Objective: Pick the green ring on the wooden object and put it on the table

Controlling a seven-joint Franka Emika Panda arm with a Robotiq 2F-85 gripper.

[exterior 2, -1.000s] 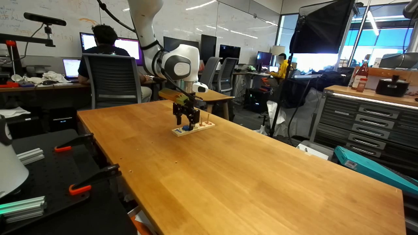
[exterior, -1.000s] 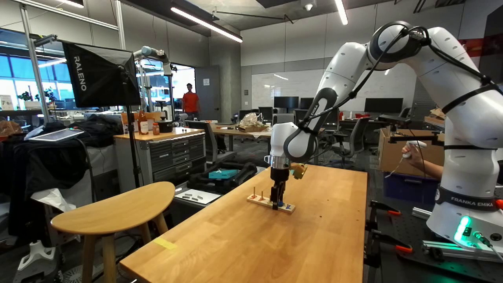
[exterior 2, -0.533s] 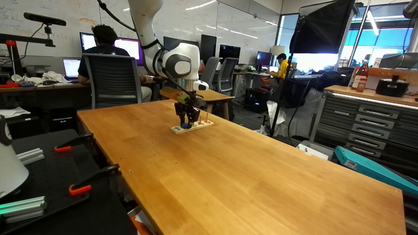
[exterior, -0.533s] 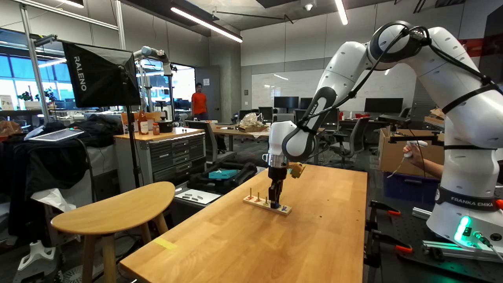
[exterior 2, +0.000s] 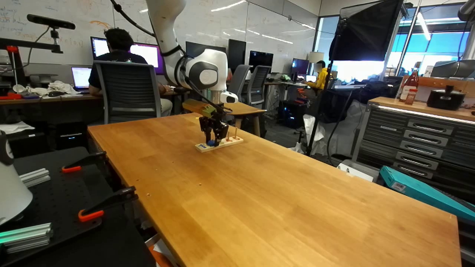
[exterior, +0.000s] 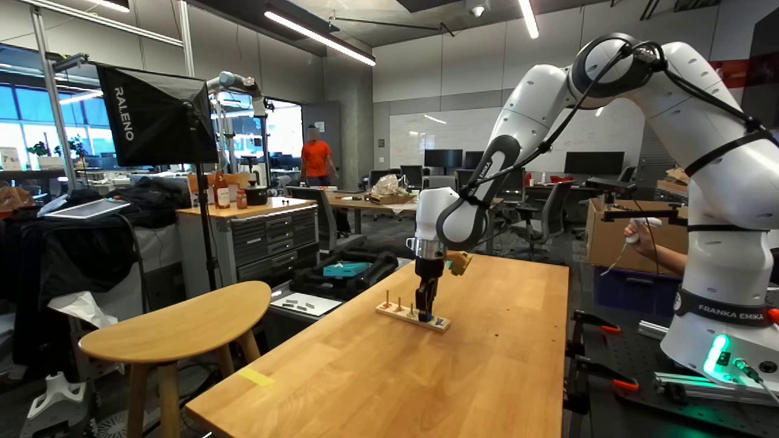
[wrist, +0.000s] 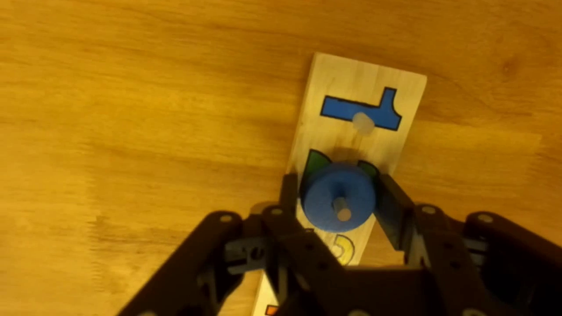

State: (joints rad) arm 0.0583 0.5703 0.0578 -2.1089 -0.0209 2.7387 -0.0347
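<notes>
Blue ring [wrist: 324, 199], one, around a peg [wrist: 343, 212] of the wooden object [wrist: 338, 136], above a partly hidden green marking [wrist: 317, 163]. Wooden object: pale pegged strip, lying on the table [exterior: 462, 377] before me. Gripper [wrist: 337, 193], black, pointing down, its jaws straddling the blue ring.

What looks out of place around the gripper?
The blue ring that the gripper straddles: the task says green. It also sits around a peg over a green printed figure, while the blue 1 has a bare peg. I see no green ring.
</notes>
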